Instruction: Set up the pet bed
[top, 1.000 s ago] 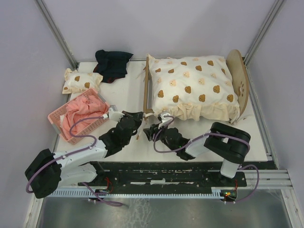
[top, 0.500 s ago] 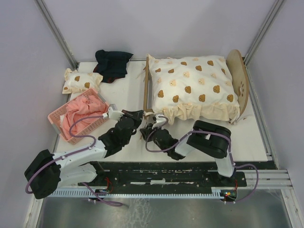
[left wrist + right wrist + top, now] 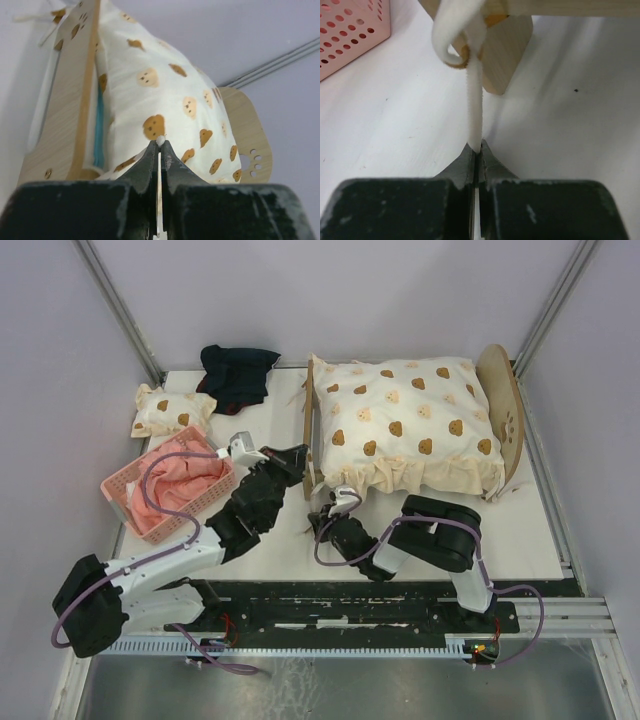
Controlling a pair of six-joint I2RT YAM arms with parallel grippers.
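The pet bed [image 3: 505,420] stands at the back right, its arched headboard on the right and its low footboard [image 3: 308,430] on the left. A cream bear-print quilt [image 3: 405,425] covers it. A blue strip of the mattress [image 3: 98,130] shows behind the footboard [image 3: 65,110]. My left gripper [image 3: 297,455] is by the footboard's near end, shut on the tip of a thin white tie [image 3: 160,140]. My right gripper [image 3: 322,522] lies low on the table just in front of that corner, shut on a white tie [image 3: 474,100] that loops at the bed's wooden leg [image 3: 507,55].
A pink basket [image 3: 165,485] with pink cloth stands at the left, close to my left arm. Behind it lie a small bear-print pillow [image 3: 172,410] and a dark cloth [image 3: 238,375]. The cage walls close in the back and both sides.
My right gripper has shut on the white tie. My left gripper, still shut, has moved away from me and up toward the footboard.
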